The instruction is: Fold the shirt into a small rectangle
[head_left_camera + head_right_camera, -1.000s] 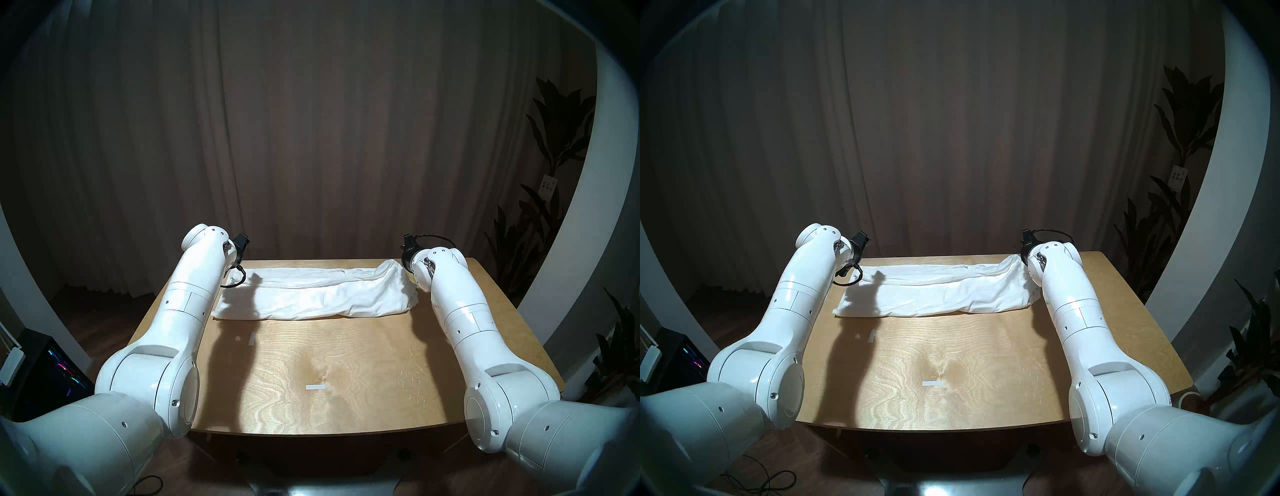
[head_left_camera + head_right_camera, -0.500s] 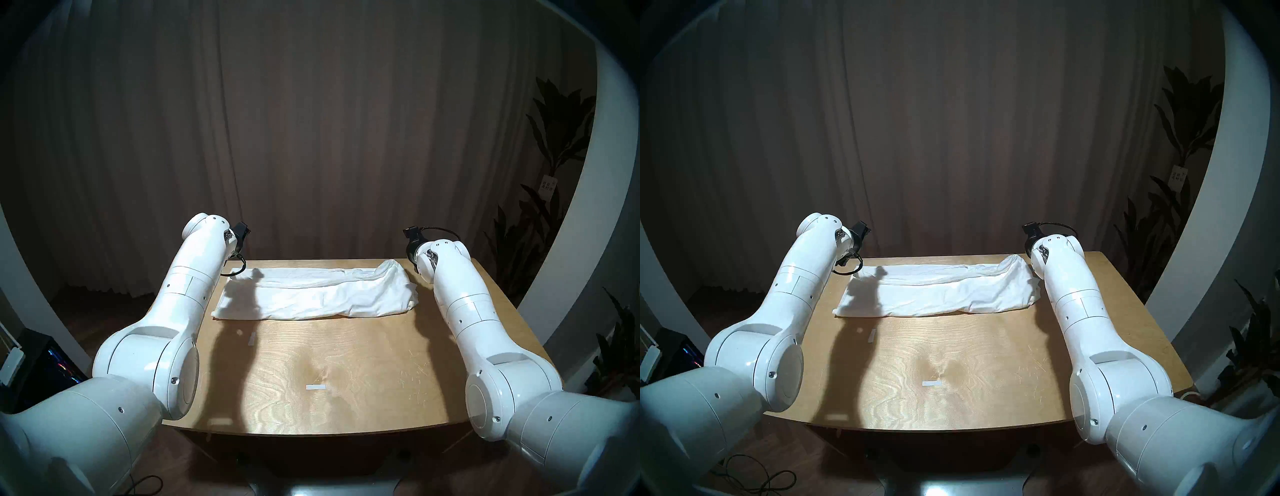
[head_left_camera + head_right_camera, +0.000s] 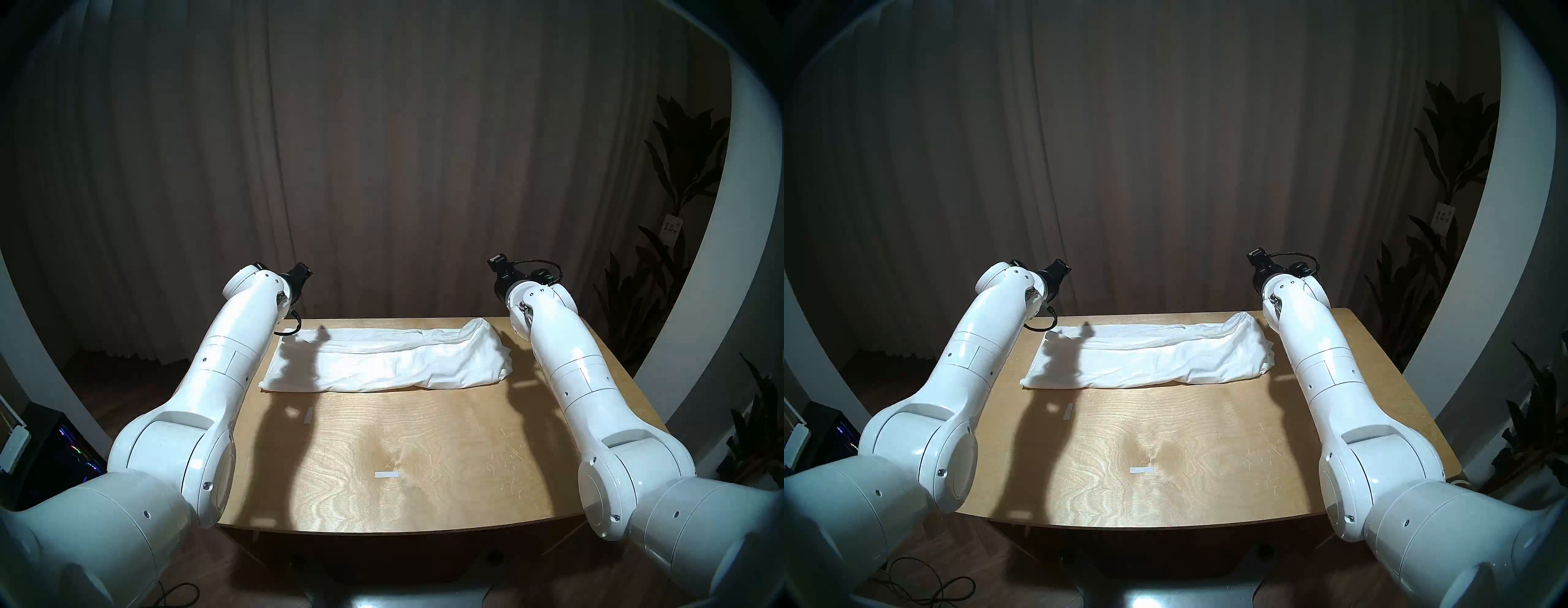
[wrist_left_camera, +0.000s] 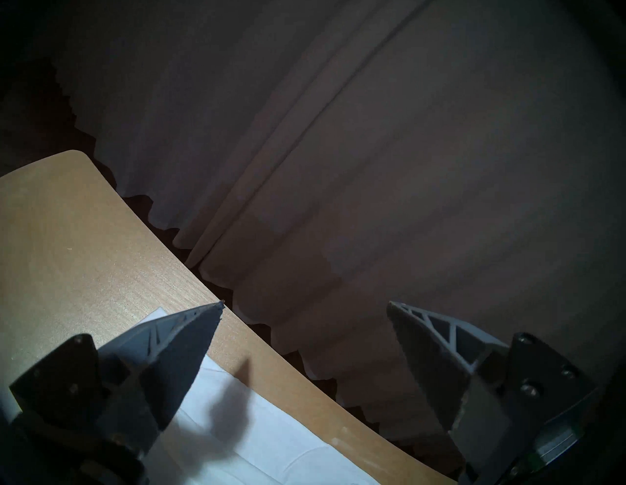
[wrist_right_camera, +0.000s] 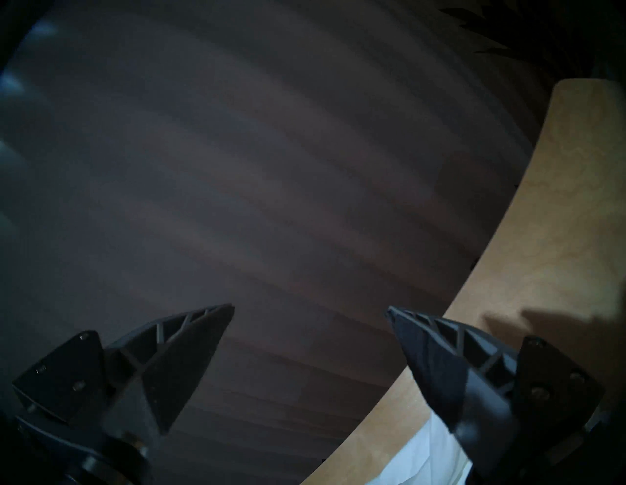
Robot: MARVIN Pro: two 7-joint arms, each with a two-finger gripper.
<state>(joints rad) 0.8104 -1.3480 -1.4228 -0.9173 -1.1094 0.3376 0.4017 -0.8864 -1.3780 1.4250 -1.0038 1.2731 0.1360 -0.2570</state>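
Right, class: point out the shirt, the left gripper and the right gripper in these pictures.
shirt (image 3: pixel 394 361): head stereo left view, middle of the folded white cloth.
left gripper (image 4: pixel 305 310): left wrist view, gap midway between its open fingertips.
right gripper (image 5: pixel 310 310): right wrist view, gap midway between its open fingertips.

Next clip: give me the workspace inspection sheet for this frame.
Surface: wooden table, pale tape strips stuck on it.
Job's things: shirt folded into a long band along the far edge, wrinkled, not yet a small rectangle.
Clutter: nothing seen.
Grippers: left gripper and right gripper open, empty, raised above the shirt's ends.
Cables: black cable loops at the left wrist.
Surroundings: curtain, plant.
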